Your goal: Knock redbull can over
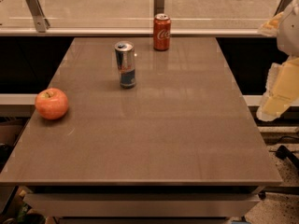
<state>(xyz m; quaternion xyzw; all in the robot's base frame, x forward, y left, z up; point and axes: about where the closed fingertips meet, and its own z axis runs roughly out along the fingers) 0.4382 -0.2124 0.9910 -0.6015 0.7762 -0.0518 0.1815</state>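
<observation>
1. Far left, back: a metal bracket (35, 8) slants up from a pale ledge that runs along behind the table.
2. Left edge of the table (154, 139): an apple (52, 103), red-orange with a yellowish patch, sits stem up, close to the table's left side and about midway front to back. The table top is brown-grey and glossy, and it reflects what stands on it.
3. Left of centre, in the far half: the redbull can (125, 64) stands upright on the table top. It has a silver top, a silver upper body with a small red mark, and a blue lower part. Nothing touches it. The apple lies well apart, to its left and nearer the camera.
4. Centre, at the far edge: a red cola can (162, 31) stands upright, behind and to the right of the redbull can, with a clear gap between the two.
5. Above the cola can: a second upright bracket (159, 1) is fixed at the ledge.
6. Far right: the gripper (279, 92), cream and pale yellow, hangs beyond the table's right edge, partly cut off by the frame. It is off the table top and well apart from the redbull can. It is wide open; it holds nothing that I can see.
7. Lower right: a speckled floor with a dark object (286, 154) lying on it.
</observation>
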